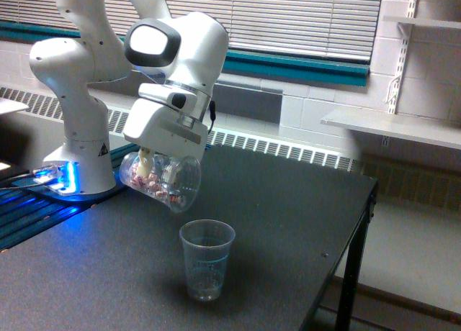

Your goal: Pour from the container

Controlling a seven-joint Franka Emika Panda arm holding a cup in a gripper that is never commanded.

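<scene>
1. Container first, in brief: the task's clear jar hangs in the air in the robot's grasp, above a dark table [302, 209]; details follow from nearest to farthest.
2. Nearest the camera, toward the table's front edge, stands a slim clear cup [207, 260] with printed marks, upright, mouth open.
3. Above and behind it, toward the exterior view's left, is the container [160, 180]. It lies tilted almost on its side, mouth angled down toward the cup. Pinkish-brown pieces sit inside along its lower wall.
4. The gripper [155, 165] pinches the container across its body from the side.
5. Handling, as a judgement: thin smooth plastic, light, slightly springy and slippery. A firm but gentle squeeze at mid-wall suits it; too hard could buckle it.
6. Farther back, the white arm base [75, 140] stands at the table's far left corner.
7. Farthest are window blinds [288, 14] and wall shelves [392, 126].
</scene>
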